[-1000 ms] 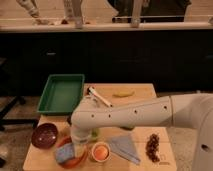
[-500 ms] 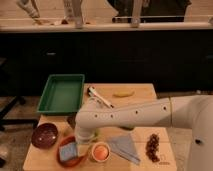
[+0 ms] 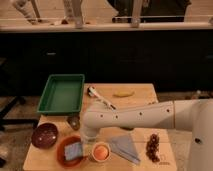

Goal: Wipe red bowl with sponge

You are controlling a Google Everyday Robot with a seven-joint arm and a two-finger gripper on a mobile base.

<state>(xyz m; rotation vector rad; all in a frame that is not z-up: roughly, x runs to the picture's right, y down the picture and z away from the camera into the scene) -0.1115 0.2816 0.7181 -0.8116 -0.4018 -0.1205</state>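
- Change: over the last second the bend of the arm (image 3: 94, 120) has travelled a little toward the right side of the red bowl (image 3: 61, 154). The sponge (image 3: 74, 149) has gone with it, from left of the bowl's middle to across the middle.
- The bowl itself appears not to have shifted.
- Claw (image 3: 86, 144): low over the bowl's right rim, under the wrist, with its fingers together. The wrist hides whether they pinch the sponge's edge or only press on it.
- Meaning for the task: the sponge lies inside the bowl and moves with the claw, so a wiping stroke is judged to be under way. Only a thin strip at the left of the bowl's floor now lies bare of the sponge.
- Right of the bowl: the small cup (image 3: 101, 151) stands just beside the rim; whether they touch cannot be told. A longer rightward stroke risks knocking it.
- Further right of the bowl: the folded cloth (image 3: 125, 147), beyond the cup.
- Left of the bowl and further back: the maroon bowl (image 3: 44, 135), near but apart.
- Behind the bowl: the green tray (image 3: 62, 95), well apart, with a small dark object in between.
- Near side of the bowl: the tabletop (image 3: 145, 92) runs out of view close to the rim, so the margin there is unknown.
- Open room: leftward within the bowl is the safest direction.
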